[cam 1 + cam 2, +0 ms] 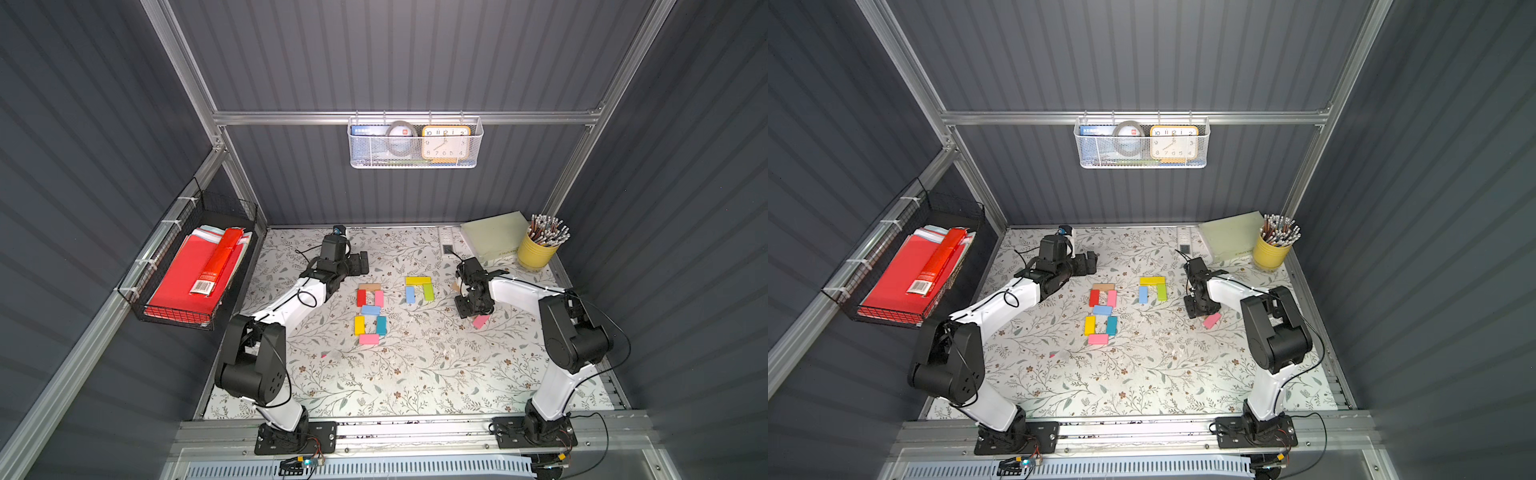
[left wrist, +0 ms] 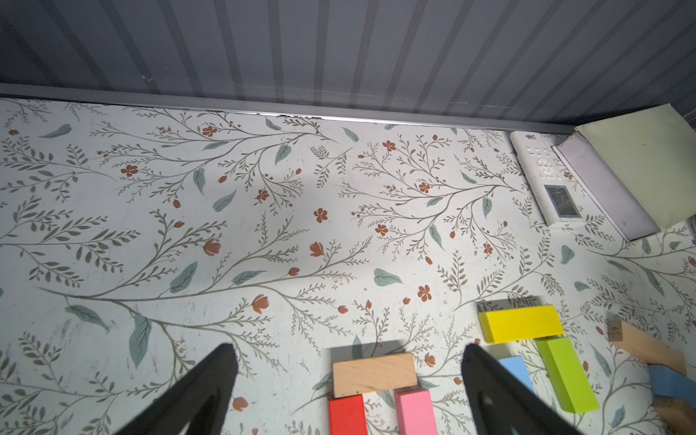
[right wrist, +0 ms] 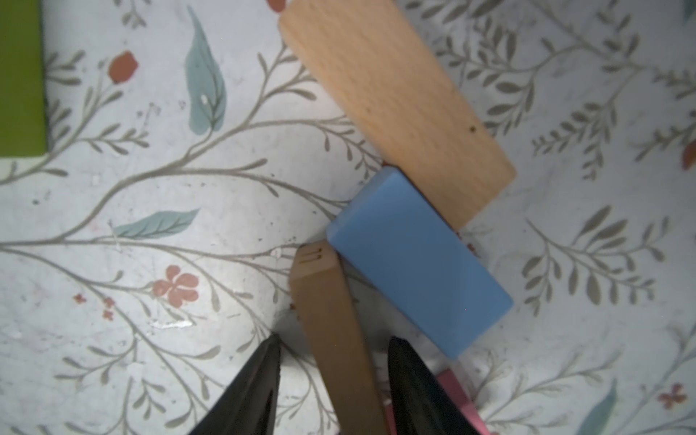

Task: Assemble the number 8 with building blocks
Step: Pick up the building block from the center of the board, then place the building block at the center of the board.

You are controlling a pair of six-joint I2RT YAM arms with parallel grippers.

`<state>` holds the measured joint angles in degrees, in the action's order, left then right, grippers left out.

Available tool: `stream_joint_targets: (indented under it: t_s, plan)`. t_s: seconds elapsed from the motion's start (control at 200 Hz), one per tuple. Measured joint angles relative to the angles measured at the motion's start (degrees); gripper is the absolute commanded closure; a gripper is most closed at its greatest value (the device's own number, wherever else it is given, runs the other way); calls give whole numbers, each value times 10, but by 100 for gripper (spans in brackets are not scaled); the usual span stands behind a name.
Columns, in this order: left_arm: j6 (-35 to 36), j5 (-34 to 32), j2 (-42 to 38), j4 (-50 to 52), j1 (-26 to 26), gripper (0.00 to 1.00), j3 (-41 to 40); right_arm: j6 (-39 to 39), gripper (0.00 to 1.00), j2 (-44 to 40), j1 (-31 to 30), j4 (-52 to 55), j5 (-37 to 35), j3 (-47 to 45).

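The number 8 (image 1: 370, 310) lies mid-table in both top views, made of tan, red, pink, light blue, yellow, teal and pink building blocks. To its right, a yellow block (image 1: 418, 281), a blue block (image 1: 410, 294) and a green block (image 1: 428, 292) form an arch. My left gripper (image 2: 349, 348) is open near the back, just behind the figure's tan top block (image 2: 374, 373). My right gripper (image 3: 335, 339) points down at the right and straddles a tan block (image 3: 331, 320) standing on edge, with gaps on both sides. A blue block (image 3: 418, 263), another tan block (image 3: 395, 105) and a pink block (image 1: 481, 321) lie beside it.
A yellow cup of pencils (image 1: 536, 249), a pale green pad (image 1: 494, 235) and a white remote (image 1: 446, 243) occupy the back right corner. A wire basket with red folders (image 1: 187, 282) hangs on the left wall. A mesh basket with a clock (image 1: 415, 143) hangs on the back wall.
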<state>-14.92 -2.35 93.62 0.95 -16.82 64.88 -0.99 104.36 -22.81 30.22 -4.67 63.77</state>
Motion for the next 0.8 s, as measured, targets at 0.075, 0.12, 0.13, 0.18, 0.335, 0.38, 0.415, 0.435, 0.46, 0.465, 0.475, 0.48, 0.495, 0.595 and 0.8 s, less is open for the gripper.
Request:
stream_joint_targets:
  t_s: [0.075, 0.12, 0.13, 0.18, 0.335, 0.38, 0.415, 0.435, 0.46, 0.465, 0.475, 0.48, 0.495, 0.595, 0.8]
  plan:
    - [2, 0, 0, 0, 0, 3, 0, 5, 79, 0, 0, 0, 5, 0]
    - [2, 0, 0, 0, 0, 3, 0, 1, 82, 0, 0, -1, 9, 0]
    - [3, 0, 0, 0, 0, 3, 0, 1, 82, 0, 0, -1, 10, 0]
    - [3, 0, 0, 0, 0, 3, 0, 5, 84, -1, 0, -2, 23, 0]
    - [3, 0, 0, 0, 0, 3, 0, 1, 85, -13, 0, -13, 122, 0]
    - [3, 0, 0, 0, 0, 3, 0, -2, 85, -18, -1, -20, 162, -1]
    - [3, 0, 0, 0, 0, 3, 0, -6, 84, -21, -1, -29, 194, -3]
    - [3, 0, 0, 0, 0, 3, 0, -9, 82, -22, -1, -34, 209, -5]
    - [3, 0, 0, 0, 0, 3, 0, -12, 82, -23, -1, -41, 231, -8]
    - [3, 0, 0, 0, 0, 3, 0, -12, 81, -23, -1, -42, 234, -8]
    - [3, 0, 0, 0, 0, 3, 0, -14, 81, -23, -1, -44, 243, -9]
    - [3, 0, 0, 0, 0, 3, 0, -14, 80, -22, -1, -45, 246, -10]
    - [3, 0, 0, 0, 0, 3, 0, -16, 80, -22, -1, -49, 256, -12]
    - [3, 0, 0, 0, 0, 3, 0, -27, 77, -12, -1, -63, 307, -26]
    - [3, 1, 0, 0, 0, 3, 0, -38, 63, 21, -1, -75, 360, -34]
